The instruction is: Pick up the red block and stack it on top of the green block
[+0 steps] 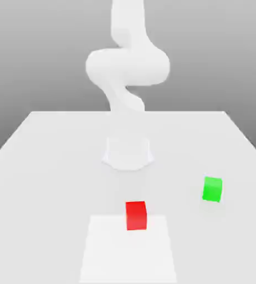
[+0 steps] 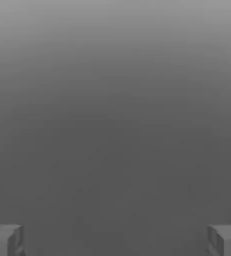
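Note:
The red block point(image 1: 136, 215) sits on the white table point(image 1: 52, 166) near its front edge, about the middle. The green block point(image 1: 212, 189) rests on the table farther back and toward the exterior view's right, well apart from the red one. In the hand view my gripper point(image 2: 115, 240) is open: its two grey fingertips point(image 2: 5, 240) stand far apart with nothing between them, and only a plain grey backdrop lies beyond them. Neither block is touched by anything.
The white arm point(image 1: 127, 66) rises from its round base point(image 1: 128, 152) at the table's middle, behind the blocks, and bends upward past the picture's top. A paler square patch point(image 1: 127, 255) marks the table under and in front of the red block.

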`<action>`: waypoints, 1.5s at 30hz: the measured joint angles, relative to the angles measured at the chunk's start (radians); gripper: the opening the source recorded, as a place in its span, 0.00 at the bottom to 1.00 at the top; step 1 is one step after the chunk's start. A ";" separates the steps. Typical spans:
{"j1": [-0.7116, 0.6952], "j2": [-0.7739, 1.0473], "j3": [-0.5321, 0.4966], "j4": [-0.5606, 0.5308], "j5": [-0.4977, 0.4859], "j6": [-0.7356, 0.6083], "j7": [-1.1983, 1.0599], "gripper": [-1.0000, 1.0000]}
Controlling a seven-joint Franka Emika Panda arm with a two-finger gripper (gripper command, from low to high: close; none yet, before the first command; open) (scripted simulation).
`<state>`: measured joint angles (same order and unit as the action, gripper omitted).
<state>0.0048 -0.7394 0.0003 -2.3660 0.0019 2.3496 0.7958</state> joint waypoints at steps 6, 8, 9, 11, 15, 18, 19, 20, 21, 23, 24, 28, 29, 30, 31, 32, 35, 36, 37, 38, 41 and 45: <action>0.013 0.177 0.003 -0.187 0.004 0.142 -0.012 0.50; 0.018 0.235 0.005 -0.250 0.006 0.189 -0.015 0.50; 0.020 0.265 0.006 -0.282 0.006 0.213 -0.017 0.50; 0.025 0.327 0.007 -0.347 0.007 0.262 -0.021 0.50; 0.033 0.466 0.013 -0.488 0.008 0.370 -0.028 0.50; 0.039 0.654 0.016 -0.552 0.001 0.512 -0.026 0.50; 0.036 0.708 0.020 -0.556 0.000 0.555 -0.026 0.50; 0.038 0.753 0.018 -0.555 -0.004 0.593 -0.024 0.50; 0.038 0.794 0.016 -0.553 -0.007 0.627 -0.022 0.50; 0.044 0.870 0.009 -0.544 -0.013 0.692 -0.018 0.50; 0.049 0.902 0.005 -0.540 -0.011 0.719 -0.019 0.00; 0.049 0.902 0.005 -0.540 -0.013 0.719 -0.017 0.00; 0.049 0.902 0.005 -0.540 -0.014 0.719 -0.016 0.00; 0.049 0.918 0.004 -0.538 -0.016 0.733 -0.015 0.00; 0.048 0.908 0.005 -0.539 -0.016 0.725 -0.015 0.00; 0.048 0.886 0.006 -0.542 -0.015 0.705 -0.016 0.00; 0.046 0.788 0.009 -0.556 -0.007 0.622 -0.022 0.00; 0.045 0.753 0.011 -0.561 -0.005 0.591 -0.023 0.00; 0.047 0.717 0.009 -0.566 -0.004 0.560 -0.024 0.00; 0.048 0.681 0.009 -0.571 -0.002 0.529 -0.025 0.00; 0.094 0.609 0.034 -0.579 0.026 0.467 -0.041 0.00; 0.211 0.556 0.095 -0.583 0.081 0.424 -0.070 0.00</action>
<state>0.2155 -0.1832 0.0952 -2.9492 0.0828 2.7732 0.7262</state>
